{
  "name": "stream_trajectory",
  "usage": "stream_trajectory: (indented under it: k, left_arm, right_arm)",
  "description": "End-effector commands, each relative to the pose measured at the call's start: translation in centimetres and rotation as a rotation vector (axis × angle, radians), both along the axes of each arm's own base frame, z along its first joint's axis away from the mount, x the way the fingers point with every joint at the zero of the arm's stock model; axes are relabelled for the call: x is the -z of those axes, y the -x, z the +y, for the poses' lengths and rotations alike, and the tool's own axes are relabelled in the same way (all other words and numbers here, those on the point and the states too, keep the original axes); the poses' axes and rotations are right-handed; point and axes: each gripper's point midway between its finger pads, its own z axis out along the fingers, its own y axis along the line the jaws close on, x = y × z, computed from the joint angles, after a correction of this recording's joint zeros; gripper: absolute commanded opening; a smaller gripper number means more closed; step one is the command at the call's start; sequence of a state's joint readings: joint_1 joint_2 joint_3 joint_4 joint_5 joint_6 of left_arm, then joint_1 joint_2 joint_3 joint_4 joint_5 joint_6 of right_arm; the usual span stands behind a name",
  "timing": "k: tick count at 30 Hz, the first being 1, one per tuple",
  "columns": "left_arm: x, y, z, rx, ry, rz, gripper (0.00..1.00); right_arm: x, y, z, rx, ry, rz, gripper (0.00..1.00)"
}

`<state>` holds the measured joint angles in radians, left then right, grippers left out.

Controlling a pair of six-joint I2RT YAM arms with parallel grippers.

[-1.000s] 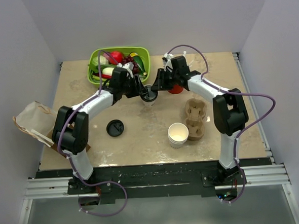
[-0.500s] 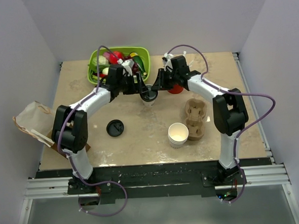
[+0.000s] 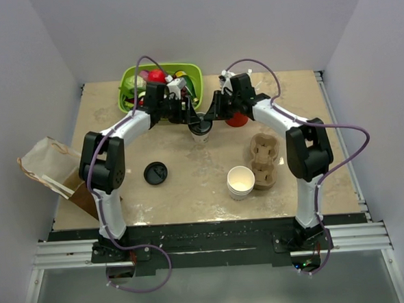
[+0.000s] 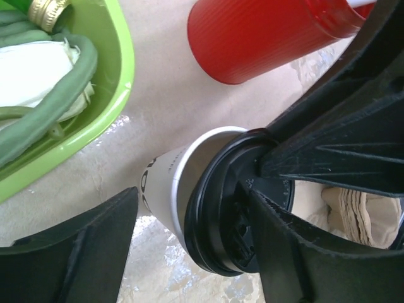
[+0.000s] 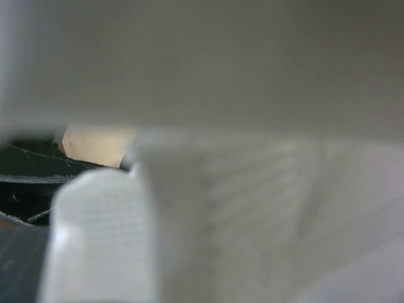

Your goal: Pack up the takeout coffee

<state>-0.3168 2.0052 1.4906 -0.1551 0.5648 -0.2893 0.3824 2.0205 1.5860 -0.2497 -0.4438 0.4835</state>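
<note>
The takeout coffee [image 3: 201, 129], a white paper cup with a black lid [image 4: 227, 221], stands at the back middle of the table. My left gripper [image 3: 186, 117] is open, with one finger on each side of the cup [image 4: 165, 189] and a gap to the left finger [image 4: 76, 252]. From the right, my right gripper [image 3: 211, 116] reaches in, and its black fingers [image 4: 341, 145] press on the lid's top and rim. The right wrist view is filled by a blurred white surface, so its jaws do not show there.
A red ribbed cup [image 3: 238, 119] stands just right of the coffee. A green basket [image 3: 195, 75] of produce sits behind the left arm. The brown carrier [image 3: 264, 160], a stack of lidless cups [image 3: 240, 182], a loose black lid [image 3: 155, 173] and a paper bag [image 3: 46, 162] lie nearer.
My left jaws have opened off the cup, and the left wrist has drawn back toward the basket. The right jaws have closed in on the lid. The cup has stayed in place.
</note>
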Motion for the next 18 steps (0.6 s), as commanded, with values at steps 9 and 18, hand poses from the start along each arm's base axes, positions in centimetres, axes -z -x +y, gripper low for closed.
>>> stream_trajectory:
  k: [9, 18]
  left_arm:
    - [-0.7, 0.3, -0.8, 0.045, -0.002, -0.068, 0.41]
    - [0.6, 1.3, 0.3, -0.154, -0.096, 0.019, 0.34]
  right_arm:
    - [0.3, -0.5, -1.4, 0.046, 0.057, -0.015, 0.36]
    - [-0.4, 0.2, -1.5, 0.038, 0.05, -0.031, 0.47]
